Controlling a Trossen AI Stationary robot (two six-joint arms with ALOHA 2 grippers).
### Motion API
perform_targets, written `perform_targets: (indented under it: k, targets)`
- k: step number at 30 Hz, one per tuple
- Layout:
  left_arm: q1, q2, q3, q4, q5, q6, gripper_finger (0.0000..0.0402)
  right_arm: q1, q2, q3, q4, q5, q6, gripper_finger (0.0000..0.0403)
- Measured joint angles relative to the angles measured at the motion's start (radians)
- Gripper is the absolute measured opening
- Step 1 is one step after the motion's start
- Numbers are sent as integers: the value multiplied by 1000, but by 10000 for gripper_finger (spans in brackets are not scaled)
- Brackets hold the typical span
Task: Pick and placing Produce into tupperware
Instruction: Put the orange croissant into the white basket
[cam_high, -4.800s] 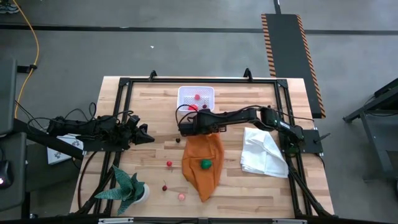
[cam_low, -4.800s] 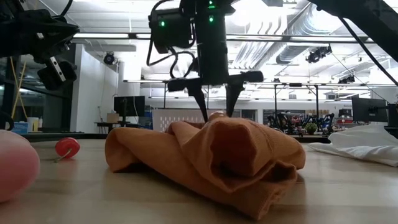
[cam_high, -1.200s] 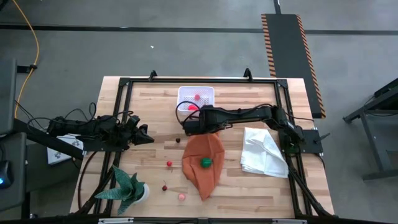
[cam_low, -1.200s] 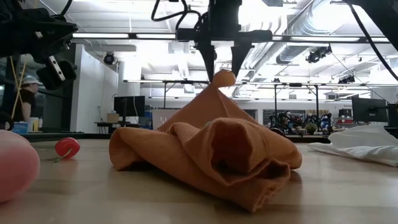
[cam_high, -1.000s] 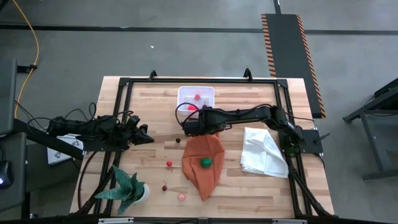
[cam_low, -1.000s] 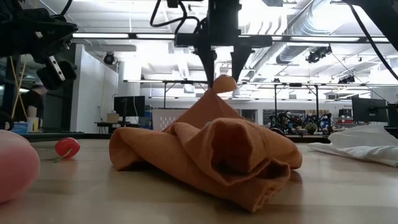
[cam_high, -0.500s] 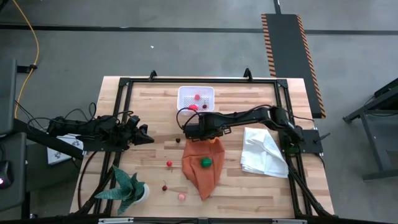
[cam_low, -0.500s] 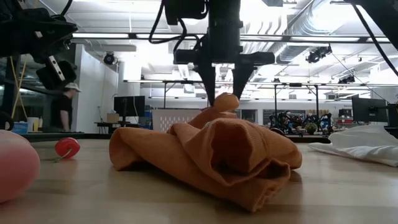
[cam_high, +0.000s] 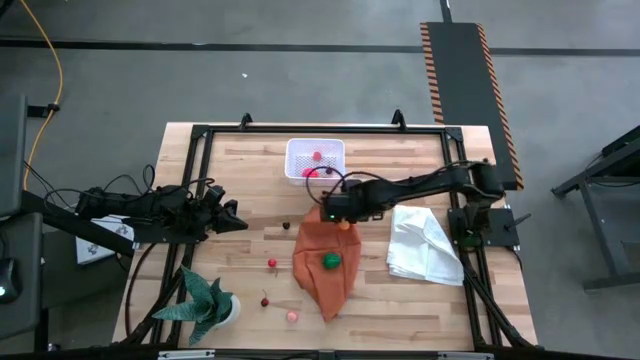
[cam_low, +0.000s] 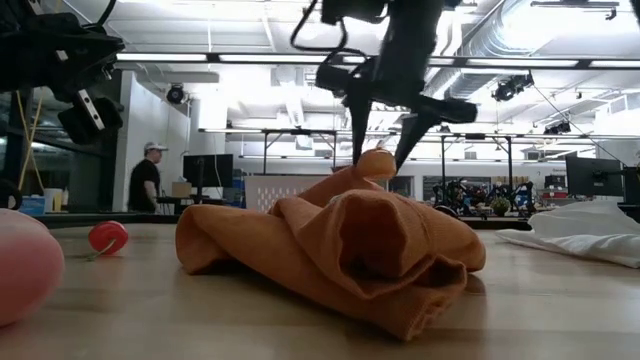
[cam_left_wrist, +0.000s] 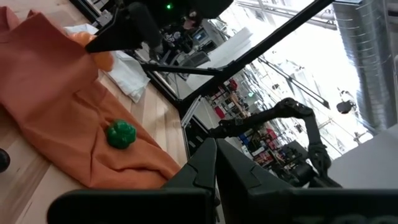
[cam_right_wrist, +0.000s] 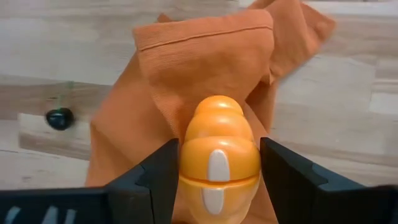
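Your right gripper (cam_right_wrist: 219, 180) is clamped on an orange toy fruit (cam_right_wrist: 218, 155), one dark finger on each side of it, and holds it above the far end of the orange cloth (cam_high: 325, 260). In the high view this gripper (cam_high: 341, 222) sits near the middle of the table (cam_high: 250, 170), with the arm reaching in from the right. In the low view the fruit (cam_low: 377, 163) hangs between the fingertips just over the cloth's raised fold (cam_low: 330, 250). A green toy vegetable (cam_high: 329, 262) lies on the cloth. The tupperware (cam_high: 315, 158) stands at the far side of the table, well apart from the gripper, with red pieces (cam_high: 317, 156) inside. A dark cherry-like piece (cam_high: 286, 225) lies just left of the cloth; a red piece (cam_high: 272, 264), another small one (cam_high: 265, 301) and a pink piece (cam_high: 292, 316) lie nearer. A white cloth (cam_high: 425, 245) lies to the right and a potted plant (cam_high: 208, 300) at the near left. Your left gripper (cam_high: 232, 218) waits at the left edge, its fingers closed with nothing between them.
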Motion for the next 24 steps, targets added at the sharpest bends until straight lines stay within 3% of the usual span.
perform_targets:
  k: [10,24]
  targets:
    - [0,0,0,-1,-5,0,1,-14,-49,-101,32,-27,-23,185]
    - [0,0,0,-1,-6,0,1,-21,-49,-100,-16,-14,-71,193]
